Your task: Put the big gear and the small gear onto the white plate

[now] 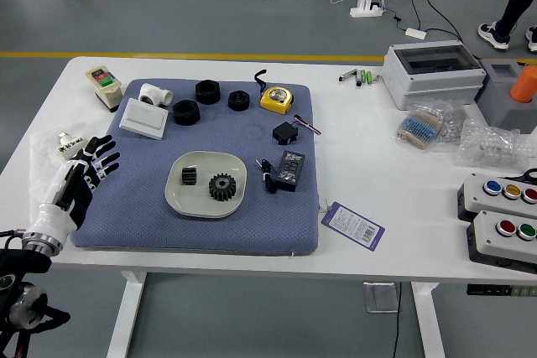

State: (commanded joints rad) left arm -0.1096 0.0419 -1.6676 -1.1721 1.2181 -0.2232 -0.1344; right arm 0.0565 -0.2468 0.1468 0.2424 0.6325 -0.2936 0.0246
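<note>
Two gears on the white plate (201,200), with a gap between: the big gear (222,187) right of middle, the small gear (190,176) by the left rim. Probably spaced that way to sit free of each other and fit inside the raised rim. By the look of it, task done; at most, leave well alone. Plate set mid-width on the blue mat (151,228), nearer the mat's near edge than its far one, likely for easy reach.

Over the mat's left edge, the left hand (84,175), fingers spread wide and empty, well apart from the plate; probably parked there to avoid nudging either gear.

Just beyond the plate's right rim, a black cable (268,178) and a black adapter (289,171): easily snagged in a reach from that side. Towards the mat's far edge, black rings (185,112) and a yellow tape measure (276,100); near its far left corner, a white box (143,120). Along the table's right edge, push-button boxes (503,241), too far off to hinder.
</note>
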